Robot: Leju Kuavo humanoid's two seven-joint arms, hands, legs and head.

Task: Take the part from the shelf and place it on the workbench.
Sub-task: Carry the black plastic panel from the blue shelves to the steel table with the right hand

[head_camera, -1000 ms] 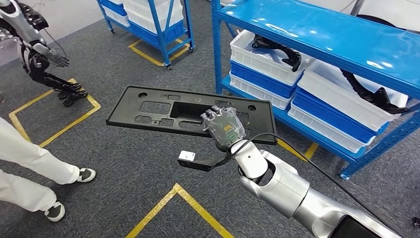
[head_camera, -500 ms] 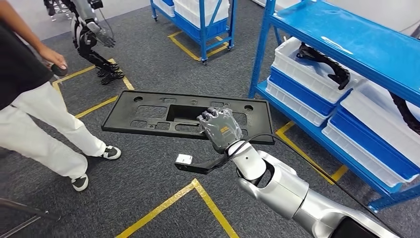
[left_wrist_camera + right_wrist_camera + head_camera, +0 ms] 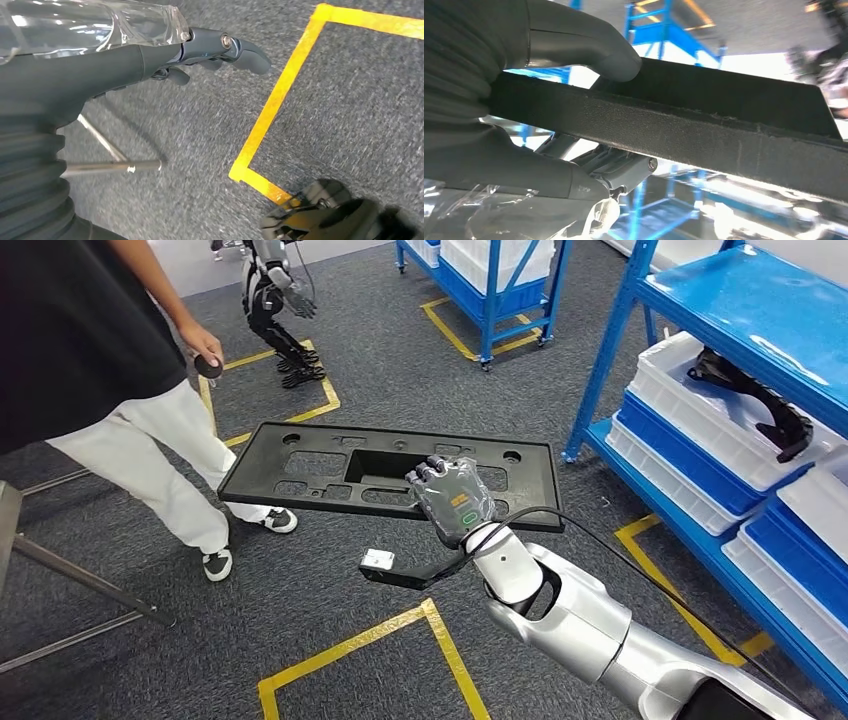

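My right hand (image 3: 455,498) grips a long, flat black plastic part (image 3: 330,465) with several cut-outs by its near long edge and holds it level above the floor. In the right wrist view the thumb (image 3: 584,45) presses on one face of the part (image 3: 724,130) and the darker fingers (image 3: 624,167) lie against the other. My left hand (image 3: 125,60) hangs over the grey carpet with its fingers (image 3: 240,50) loosely stretched out and nothing in them.
A blue shelf (image 3: 800,310) with white and blue bins (image 3: 690,410) of black parts stands to the right. A person (image 3: 120,370) in white trousers stands close on the left, beside metal legs (image 3: 70,575). Another robot (image 3: 275,290) and a wheeled blue rack (image 3: 500,280) are behind.
The camera has turned left: the shelf has slid to the right edge and the person has come further into the picture. The part stays in my right hand.
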